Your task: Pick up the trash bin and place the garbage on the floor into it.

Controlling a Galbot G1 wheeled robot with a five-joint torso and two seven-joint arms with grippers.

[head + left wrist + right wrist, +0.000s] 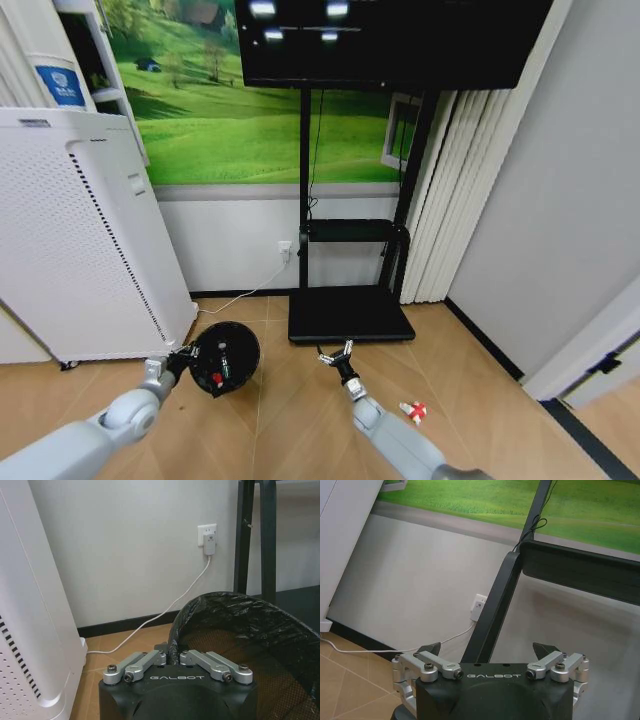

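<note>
Left pincer clamped on trash bin rim; right pincer wide, raised.

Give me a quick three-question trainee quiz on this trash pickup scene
1. True or false: the left gripper is shut on the trash bin rim.
2. The right gripper is: A) open and holding nothing, B) shut on a wrapper.
3. What litter lies on the floor beside the right arm?

Key: 1 true. 2 A. 3 a red-and-white wrapper.
</note>
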